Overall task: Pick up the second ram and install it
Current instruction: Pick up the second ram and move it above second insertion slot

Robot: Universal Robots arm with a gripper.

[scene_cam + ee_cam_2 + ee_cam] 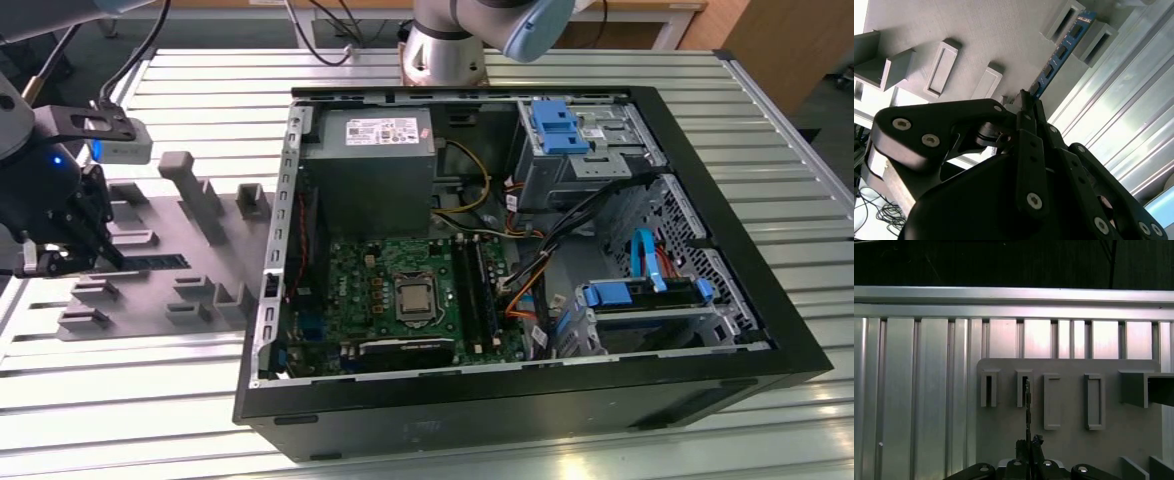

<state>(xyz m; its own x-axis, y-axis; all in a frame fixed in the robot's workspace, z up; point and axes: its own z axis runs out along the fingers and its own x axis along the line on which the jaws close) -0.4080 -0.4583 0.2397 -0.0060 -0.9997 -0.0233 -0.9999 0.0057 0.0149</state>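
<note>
Now pick-up step: gripper (1024, 100) clamped on the second ram (1061, 51), lifted out of the holder tray (979, 30) slots and held above the tray

Ribbed metal table (200, 75), on it a grey holder tray (154, 225) and, seemingly just beside, an open computer case (534, 405).

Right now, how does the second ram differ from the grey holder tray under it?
The second ram is a slim blue strip with black chips; the holder tray is a broad plain grey plate with upright posts. The ram is held on edge; the tray lies flat. The pincer is shut on the ram's end, not on the tray. Both sit outside the computer case.
</note>
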